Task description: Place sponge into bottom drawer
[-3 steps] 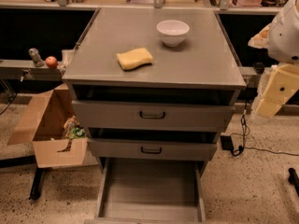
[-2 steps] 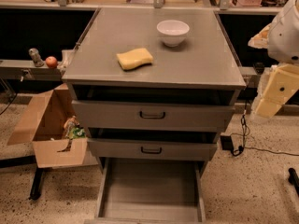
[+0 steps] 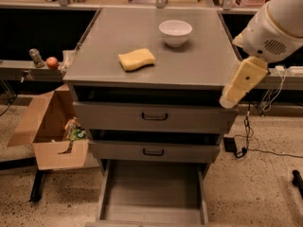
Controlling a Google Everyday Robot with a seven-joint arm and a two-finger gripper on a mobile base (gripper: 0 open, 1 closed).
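yellow sponge not taken yet, drawer open and waiting

yellow foam is what i must move, and the sponge (image 3: 137,59) lies flat on the grey top of the cabinet (image 3: 203,67), a little left of the middle and near the white bowl (image 3: 175,32), not touching it. nothing holds it. my gripper (image 3: 231,96) hangs off the right edge of the cabinet, clearly higher than the grey top, well apart from the sponge and carrying nothing. if it is spread or pressed together, i cannot tell from this side. the bottom drawer (image 3: 151,193) is pulled out and shows a bare grey floor. so i judge that only the opening is done. what is left is nearly all: to reach over the top, take the sponge, bring it down and let it go inside the drawer.
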